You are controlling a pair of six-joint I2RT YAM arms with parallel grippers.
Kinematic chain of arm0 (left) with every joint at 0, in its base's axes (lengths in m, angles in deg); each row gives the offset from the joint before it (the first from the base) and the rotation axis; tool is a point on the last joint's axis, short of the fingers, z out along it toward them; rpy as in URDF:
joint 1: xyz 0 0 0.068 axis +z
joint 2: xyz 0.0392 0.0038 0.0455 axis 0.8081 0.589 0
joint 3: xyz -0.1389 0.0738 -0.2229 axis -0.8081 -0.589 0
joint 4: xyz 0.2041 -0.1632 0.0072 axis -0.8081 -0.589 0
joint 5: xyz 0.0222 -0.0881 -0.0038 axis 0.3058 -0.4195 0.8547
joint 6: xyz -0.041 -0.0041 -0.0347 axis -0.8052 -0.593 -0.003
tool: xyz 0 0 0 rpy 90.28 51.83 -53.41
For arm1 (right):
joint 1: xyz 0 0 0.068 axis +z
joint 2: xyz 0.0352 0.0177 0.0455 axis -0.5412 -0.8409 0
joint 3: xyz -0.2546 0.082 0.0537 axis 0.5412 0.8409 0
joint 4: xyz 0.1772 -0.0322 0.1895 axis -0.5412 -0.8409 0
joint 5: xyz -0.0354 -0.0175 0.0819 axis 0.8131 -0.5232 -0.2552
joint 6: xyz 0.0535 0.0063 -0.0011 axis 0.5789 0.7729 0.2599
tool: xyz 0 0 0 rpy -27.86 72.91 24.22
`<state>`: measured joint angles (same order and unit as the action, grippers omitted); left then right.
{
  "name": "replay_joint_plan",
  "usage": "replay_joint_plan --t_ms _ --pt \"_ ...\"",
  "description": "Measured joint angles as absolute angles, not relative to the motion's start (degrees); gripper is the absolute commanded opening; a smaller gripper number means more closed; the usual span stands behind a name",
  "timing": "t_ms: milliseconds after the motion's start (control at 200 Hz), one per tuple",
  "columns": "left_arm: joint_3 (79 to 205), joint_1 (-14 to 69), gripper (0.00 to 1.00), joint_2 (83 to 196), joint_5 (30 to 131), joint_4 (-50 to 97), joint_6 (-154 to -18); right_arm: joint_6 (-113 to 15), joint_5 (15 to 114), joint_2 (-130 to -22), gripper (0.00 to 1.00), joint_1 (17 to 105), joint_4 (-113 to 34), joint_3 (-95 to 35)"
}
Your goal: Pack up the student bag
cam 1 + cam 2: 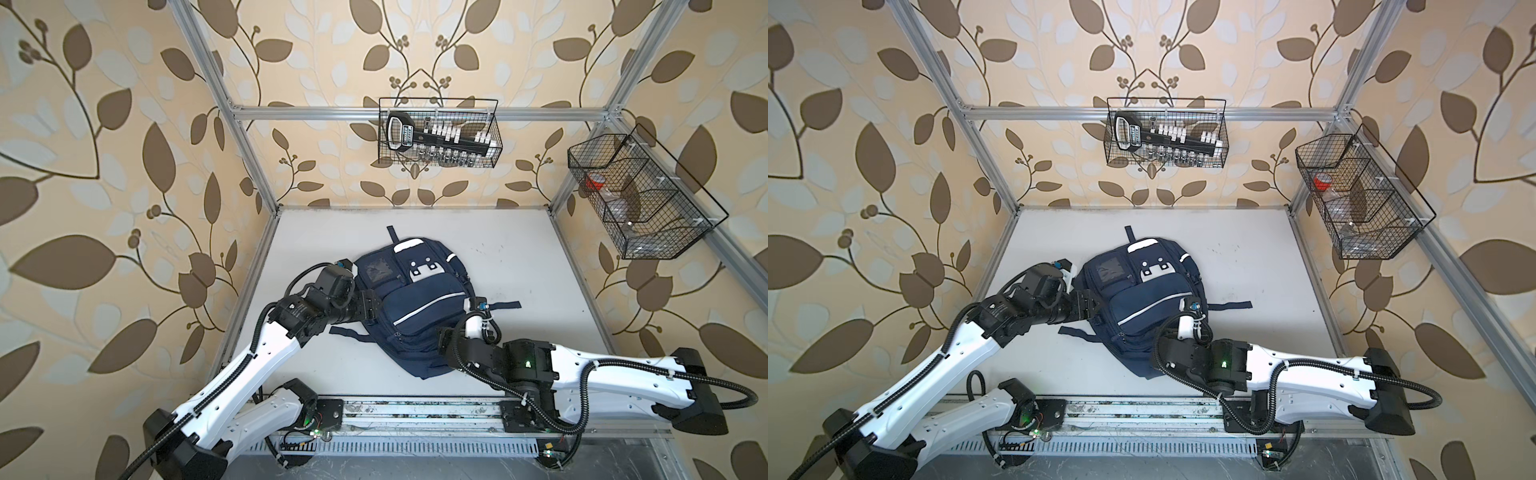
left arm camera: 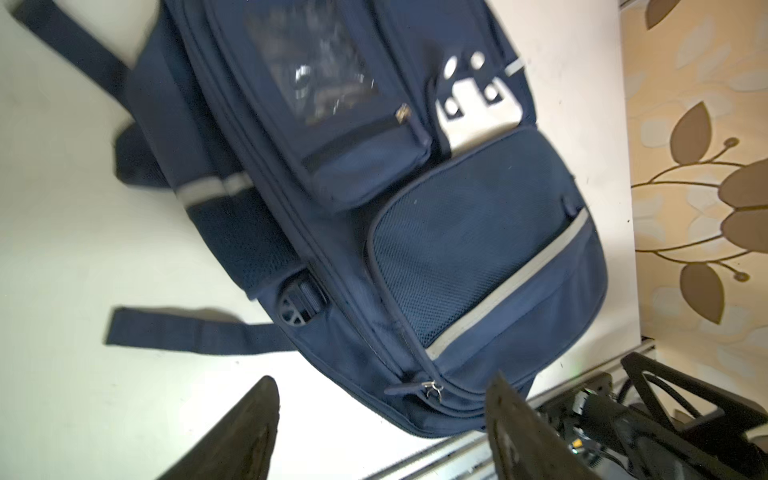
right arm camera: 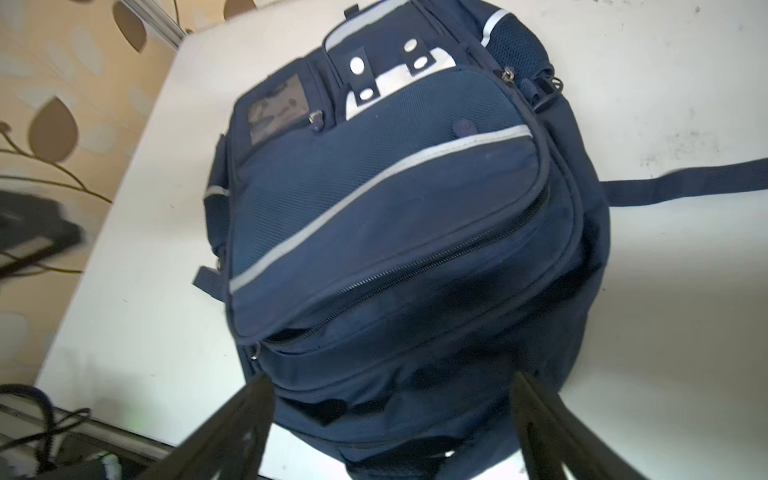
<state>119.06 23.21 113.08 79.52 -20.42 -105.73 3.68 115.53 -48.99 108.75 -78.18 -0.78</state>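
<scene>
Left gripper point(image 2: 382, 376): fingers spread wide, empty.
Right gripper point(image 3: 390, 374): fingers spread wide, empty.
Directly ahead of both, lying between them: large navy-blue fabric student bag point(image 1: 415, 307), flat on the white table point(image 1: 540, 257).
Beyond the right gripper: loose navy strap point(image 3: 685, 183).
Farthest: black wire tool basket point(image 1: 438, 133); black wire divided basket point(image 1: 640, 199).

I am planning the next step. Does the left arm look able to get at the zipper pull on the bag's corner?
Probably yes: the zipper pull on the student bag lies uncovered just ahead of the open left hand, nothing in between.
</scene>
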Motion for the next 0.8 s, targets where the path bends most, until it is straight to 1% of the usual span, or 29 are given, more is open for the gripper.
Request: replay_joint_plan --t_ms 135,245,370,420,485,605,695,805 --pt "112.20 23.21 0.78 114.09 73.22 -14.67 -111.98 0.07 112.56 -49.43 0.64 108.84 -71.54 -0.80" --pt "109.40 23.23 0.74 114.41 70.01 -9.62 -116.29 -0.83 110.27 -53.95 0.60 109.27 -69.15 -1.78" --pt "108.18 23.21 0.66 117.12 64.94 -1.28 -120.64 -0.35 108.45 -60.38 0.52 110.30 -68.02 -4.10" --pt "107.54 23.21 0.64 118.35 63.45 2.22 -122.34 -0.48 108.01 -62.54 0.45 110.87 -67.84 -5.24" --pt "106.71 23.21 0.58 119.79 61.95 5.57 -123.83 -0.61 107.47 -65.34 0.37 111.50 -67.47 -6.96" --pt "105.95 23.21 0.51 121.82 60.55 8.39 -125.38 0.09 106.81 -69.12 0.32 112.01 -66.95 -9.70" --pt "105.93 23.23 0.45 123.33 59.72 9.39 -125.82 0.62 106.79 -70.32 0.31 112.01 -66.97 -10.26" --pt "105.95 23.23 0.45 124.64 59.43 9.85 -125.95 0.99 106.77 -70.91 0.32 112.01 -67.14 -10.59"
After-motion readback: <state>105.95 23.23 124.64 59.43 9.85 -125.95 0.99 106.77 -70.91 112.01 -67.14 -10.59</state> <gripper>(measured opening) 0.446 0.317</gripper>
